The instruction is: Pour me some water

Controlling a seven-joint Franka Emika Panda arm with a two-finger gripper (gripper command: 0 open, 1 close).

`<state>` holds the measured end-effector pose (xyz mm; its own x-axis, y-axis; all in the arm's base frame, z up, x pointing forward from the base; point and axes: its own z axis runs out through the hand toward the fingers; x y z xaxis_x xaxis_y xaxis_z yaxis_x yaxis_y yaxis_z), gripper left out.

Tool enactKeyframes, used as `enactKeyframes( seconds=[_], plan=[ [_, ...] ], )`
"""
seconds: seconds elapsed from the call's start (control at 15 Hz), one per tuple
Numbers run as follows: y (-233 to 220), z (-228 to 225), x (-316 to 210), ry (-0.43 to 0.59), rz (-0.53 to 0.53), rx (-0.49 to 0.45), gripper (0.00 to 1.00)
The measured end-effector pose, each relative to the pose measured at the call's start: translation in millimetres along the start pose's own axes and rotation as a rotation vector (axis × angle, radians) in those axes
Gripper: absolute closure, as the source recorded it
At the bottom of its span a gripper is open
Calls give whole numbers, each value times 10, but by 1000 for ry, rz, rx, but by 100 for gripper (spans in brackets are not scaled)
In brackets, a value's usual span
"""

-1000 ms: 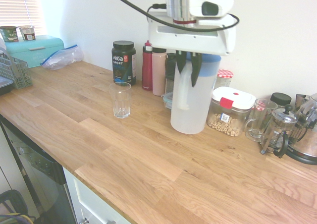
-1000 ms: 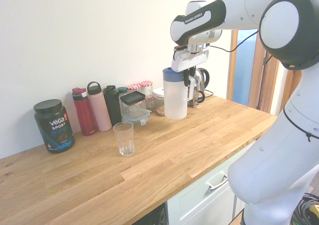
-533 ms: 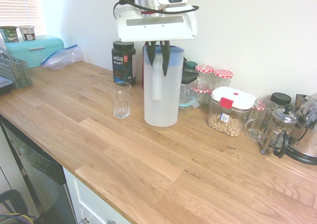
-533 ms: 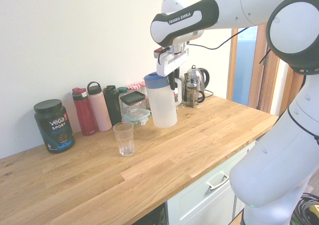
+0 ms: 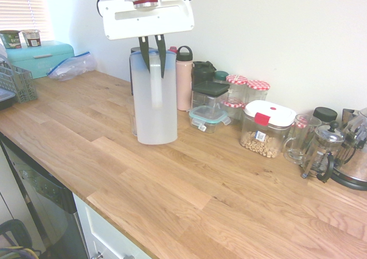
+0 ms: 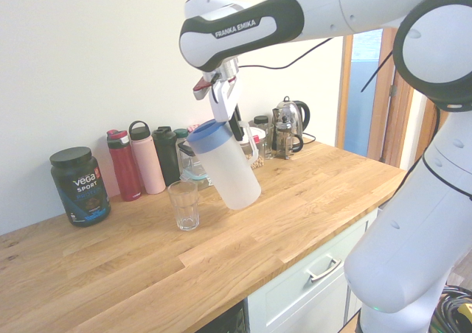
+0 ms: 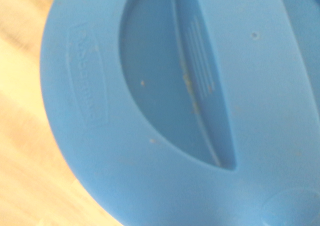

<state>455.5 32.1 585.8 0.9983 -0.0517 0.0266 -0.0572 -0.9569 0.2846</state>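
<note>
The gripper [image 5: 153, 75] is pinched shut on the white handle [image 5: 156, 93] of the frosted plastic jug [image 6: 231, 172]; exactly where its tips meet the handle is hard to make out. The jug hangs below the gripper, tilted in the second exterior view, its blue lid [image 6: 209, 135] leaning toward the drinking glass [image 6: 184, 206]. The water cannot be made out through the cloudy wall, and whether the jug's base touches the wooden tabletop [image 5: 189, 196] is unclear. The wrist view, soft in focus, holds mostly the lid, which is cut off at the frame.

The glass stands upright near the jug, below the gripper and off to its side; the first exterior view hides nearly all of it behind the jug. That view also hides most of the Vega Sport tub [image 6: 80, 188] and red bottle [image 6: 124, 166]. Beyond the gripper, toward the wall, stand the pink bottle [image 5: 184, 81] and lidded containers [image 5: 210, 107]. Further out are the cereal container [image 5: 266, 130] and the French press [image 5: 322, 150], overlapped by neighbouring glassware.
</note>
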Motion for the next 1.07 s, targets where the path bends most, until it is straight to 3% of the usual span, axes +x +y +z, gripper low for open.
enactKeyframes(
  seconds=[0.47,1.07],
  plan=[
    [-473,155,94,-47,-204,-170,100],
    [-641,566,294,-140,-305,-364,100]
  ],
)
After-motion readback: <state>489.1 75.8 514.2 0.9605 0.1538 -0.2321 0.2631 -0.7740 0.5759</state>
